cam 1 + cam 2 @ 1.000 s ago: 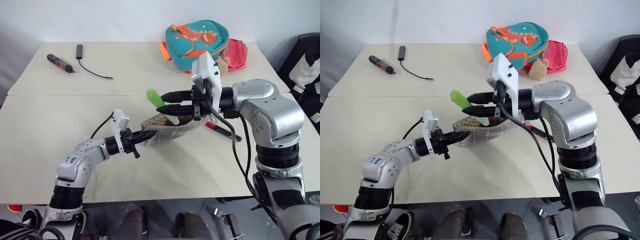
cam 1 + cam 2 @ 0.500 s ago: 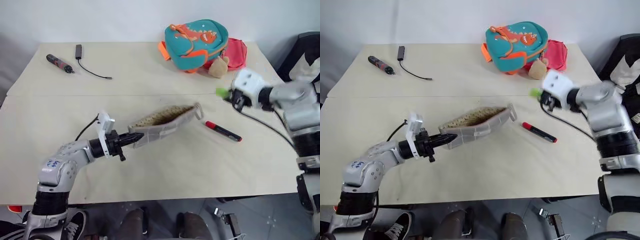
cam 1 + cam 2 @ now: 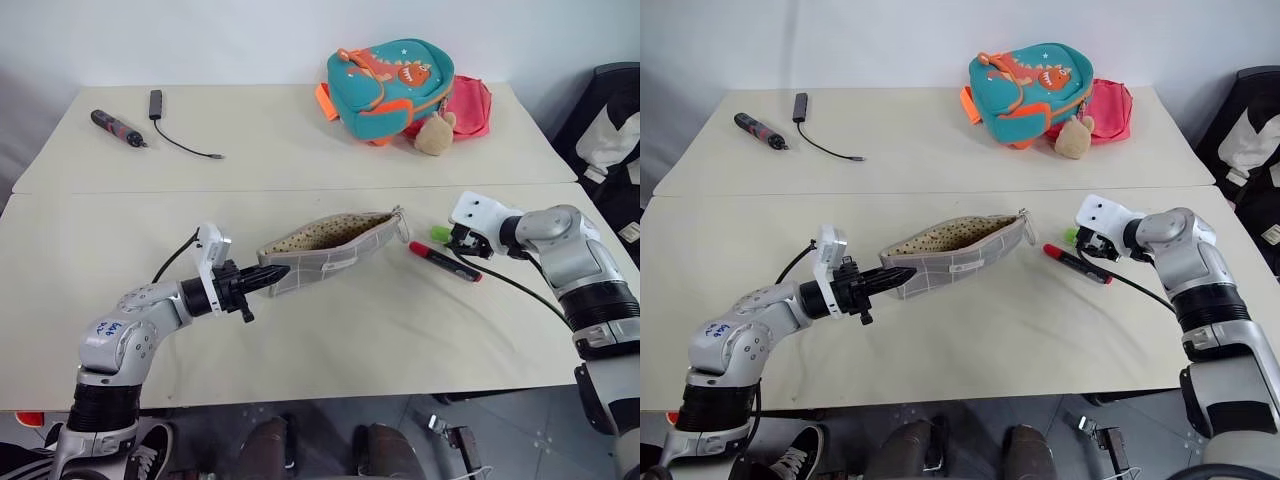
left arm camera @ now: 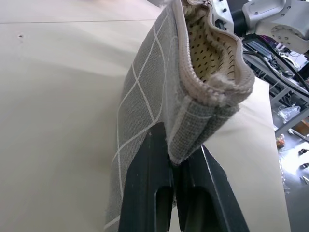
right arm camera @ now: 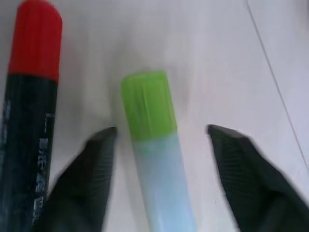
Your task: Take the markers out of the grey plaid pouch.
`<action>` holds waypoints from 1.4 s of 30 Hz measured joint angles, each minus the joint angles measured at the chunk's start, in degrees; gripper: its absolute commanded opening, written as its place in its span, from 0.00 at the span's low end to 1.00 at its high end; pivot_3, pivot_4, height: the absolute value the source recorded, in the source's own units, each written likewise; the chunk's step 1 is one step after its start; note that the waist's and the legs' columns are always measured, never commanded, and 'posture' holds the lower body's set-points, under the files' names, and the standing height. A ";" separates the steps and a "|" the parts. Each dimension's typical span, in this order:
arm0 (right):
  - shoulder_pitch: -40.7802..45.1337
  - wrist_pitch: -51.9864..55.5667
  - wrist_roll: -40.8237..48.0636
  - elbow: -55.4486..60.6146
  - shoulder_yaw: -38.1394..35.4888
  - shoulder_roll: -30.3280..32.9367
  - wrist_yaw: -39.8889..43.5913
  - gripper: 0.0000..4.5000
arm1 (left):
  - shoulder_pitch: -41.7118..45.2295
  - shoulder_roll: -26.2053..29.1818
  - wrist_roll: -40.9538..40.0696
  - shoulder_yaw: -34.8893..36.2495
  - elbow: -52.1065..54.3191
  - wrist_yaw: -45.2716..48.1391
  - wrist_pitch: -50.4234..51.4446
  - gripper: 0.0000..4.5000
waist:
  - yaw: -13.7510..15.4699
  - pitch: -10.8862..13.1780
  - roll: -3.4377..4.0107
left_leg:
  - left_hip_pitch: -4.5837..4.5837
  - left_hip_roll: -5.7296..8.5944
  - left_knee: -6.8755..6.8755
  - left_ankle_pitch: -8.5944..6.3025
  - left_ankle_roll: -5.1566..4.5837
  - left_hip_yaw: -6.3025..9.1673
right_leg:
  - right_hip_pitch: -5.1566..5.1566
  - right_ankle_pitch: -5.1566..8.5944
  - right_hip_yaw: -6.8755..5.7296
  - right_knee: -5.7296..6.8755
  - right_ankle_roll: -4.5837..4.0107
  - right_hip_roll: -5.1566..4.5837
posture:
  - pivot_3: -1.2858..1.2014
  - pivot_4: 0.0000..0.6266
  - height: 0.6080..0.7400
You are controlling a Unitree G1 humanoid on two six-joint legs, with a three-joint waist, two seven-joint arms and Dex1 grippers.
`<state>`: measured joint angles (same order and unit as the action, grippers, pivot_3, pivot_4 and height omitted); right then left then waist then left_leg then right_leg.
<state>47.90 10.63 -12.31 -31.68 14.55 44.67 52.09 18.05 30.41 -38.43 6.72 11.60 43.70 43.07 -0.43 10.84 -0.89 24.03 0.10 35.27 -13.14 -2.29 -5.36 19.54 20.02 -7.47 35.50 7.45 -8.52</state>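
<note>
While the left gripper (image 3: 268,276) stays pinched on one end of the grey plaid pouch (image 3: 330,250), held mouth-up over the table (image 3: 330,340), the right gripper (image 5: 161,140) gapes around the green marker (image 5: 152,145), lying beside the red marker (image 3: 446,263).

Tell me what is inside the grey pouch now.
The pouch gapes open; its brown dotted lining shows, and no marker is visible inside. Its depths are hidden. The red marker and green marker lie on the table.

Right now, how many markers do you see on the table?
2. The red marker lies right of the grey plaid pouch; the green marker lies beside it, between the right gripper's open fingers.
</note>
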 measured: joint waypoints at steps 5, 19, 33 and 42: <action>0.02 -0.25 1.00 2.16 -1.35 -0.09 0.86 0.98 | 0.00 0.07 1.34 -0.08 0.02 -0.03 -2.22 0.00 | 0.07 0.01 0.02 | 0.03 0.01 0.00 0.00 0.00 -0.01 | 0.04 0.00 -0.01 0.01 0.00 0.00 | 0.52 0.24 1.00; -14.35 16.24 29.42 32.61 -14.86 -15.98 -2.84 0.98 | 7.38 12.45 38.12 -1.06 -19.28 -12.36 -46.13 0.00 | 0.58 0.02 0.03 | 0.08 0.18 -0.14 -0.07 -0.12 0.01 | 0.10 -0.04 -0.14 0.01 -0.01 -0.09 | 0.52 0.24 1.00; -21.92 22.76 31.36 43.98 -7.57 -23.25 -9.13 0.99 | 0.29 7.16 39.85 -3.57 -21.97 -13.30 -51.09 0.43 | 0.26 0.01 0.01 | 0.10 0.09 -0.17 -0.06 -0.02 0.02 | 0.29 -0.06 -0.10 0.18 0.02 -0.08 | 0.52 0.24 1.00; -21.68 22.27 31.48 42.97 -8.45 -19.81 -7.47 0.99 | -6.85 10.13 29.92 2.58 -13.09 -5.95 -46.70 0.99 | -0.01 0.01 0.01 | 0.08 0.06 -0.17 -0.06 -0.03 -0.01 | 0.27 -0.06 -0.09 0.16 0.02 -0.09 | 0.52 0.24 1.00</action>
<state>26.21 32.90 19.17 11.29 6.10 24.86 44.62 11.20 40.54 -8.50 9.30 -1.49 37.75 -3.63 -0.44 10.85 -0.88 24.11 0.16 35.10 -13.21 -2.33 -5.37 19.81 19.96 -7.56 35.66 7.46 -8.61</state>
